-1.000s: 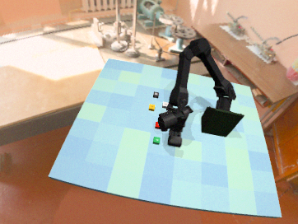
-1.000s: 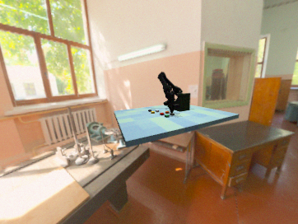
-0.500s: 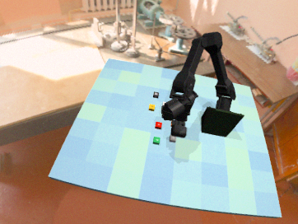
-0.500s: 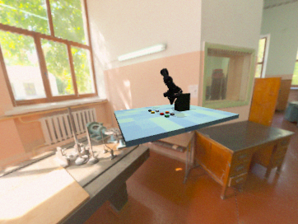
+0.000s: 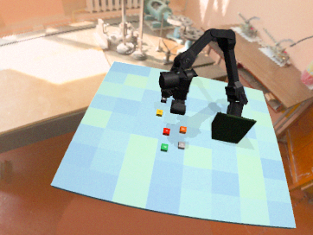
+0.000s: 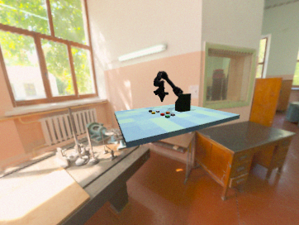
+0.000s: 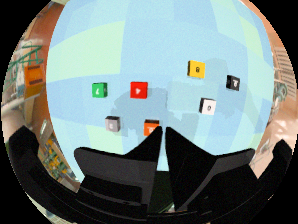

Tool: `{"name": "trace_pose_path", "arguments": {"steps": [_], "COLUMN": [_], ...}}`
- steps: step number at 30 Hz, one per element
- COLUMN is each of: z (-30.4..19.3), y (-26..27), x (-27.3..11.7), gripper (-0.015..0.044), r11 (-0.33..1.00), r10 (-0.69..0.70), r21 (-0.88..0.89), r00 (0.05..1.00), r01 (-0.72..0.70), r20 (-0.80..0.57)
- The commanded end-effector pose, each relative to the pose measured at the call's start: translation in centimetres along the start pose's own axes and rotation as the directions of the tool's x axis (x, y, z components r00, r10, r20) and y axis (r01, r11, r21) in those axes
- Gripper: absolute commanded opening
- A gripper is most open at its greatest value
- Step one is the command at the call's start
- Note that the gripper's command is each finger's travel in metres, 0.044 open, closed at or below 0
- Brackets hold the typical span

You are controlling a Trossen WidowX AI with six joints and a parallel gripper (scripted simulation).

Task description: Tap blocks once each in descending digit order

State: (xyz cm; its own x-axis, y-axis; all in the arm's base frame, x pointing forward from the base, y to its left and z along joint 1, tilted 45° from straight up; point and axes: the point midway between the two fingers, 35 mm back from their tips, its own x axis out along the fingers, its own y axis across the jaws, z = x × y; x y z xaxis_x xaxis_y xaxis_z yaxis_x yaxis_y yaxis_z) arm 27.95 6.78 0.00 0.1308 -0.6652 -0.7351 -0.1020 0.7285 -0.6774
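My gripper (image 5: 177,110) (image 6: 162,100) (image 7: 162,131) is shut and empty, raised above the table. In the wrist view, its tips overlap the edge of the orange block (image 5: 183,130) (image 7: 151,127), whose digit is partly hidden. The green block (image 5: 164,147) (image 7: 99,90) shows 7, the red block (image 5: 166,131) (image 7: 139,90) shows 4. The yellow block (image 5: 159,112) (image 7: 196,69) looks like 8. The white block (image 7: 207,106) shows 0 and is hidden in the top view. The digits on the grey block (image 5: 182,145) (image 7: 112,124) and black block (image 5: 163,100) (image 7: 233,83) are unclear.
The blocks stand apart on the blue-green patchwork table top (image 5: 108,173) (image 6: 144,132). The dark arm base (image 5: 233,128) (image 6: 182,102) stands to the right of the blocks in the top and exterior views. The arm casts a shadow among the blocks.
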Motion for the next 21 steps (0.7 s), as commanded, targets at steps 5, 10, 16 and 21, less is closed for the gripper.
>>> {"name": "trace_pose_path", "arguments": {"steps": [5, 10, 16, 21], "z": [0.5, 0.5, 0.7, 0.4], "y": [-9.8, -9.8, -10.0, -10.3], "x": [0.4, 0.4, 6.2, 8.5], "gripper": [0.002, 0.002, 0.002, 0.002], "r11": [0.999, 0.999, 0.999, 0.999], "r10": [-0.046, -0.046, -0.044, -0.05], "r21": [-0.002, -0.002, -0.002, -0.002], "r00": [0.999, 0.999, 0.999, 0.999], "r01": [0.046, 0.046, 0.044, 0.049], "r20": [-0.014, -0.014, -0.014, -0.014]}}
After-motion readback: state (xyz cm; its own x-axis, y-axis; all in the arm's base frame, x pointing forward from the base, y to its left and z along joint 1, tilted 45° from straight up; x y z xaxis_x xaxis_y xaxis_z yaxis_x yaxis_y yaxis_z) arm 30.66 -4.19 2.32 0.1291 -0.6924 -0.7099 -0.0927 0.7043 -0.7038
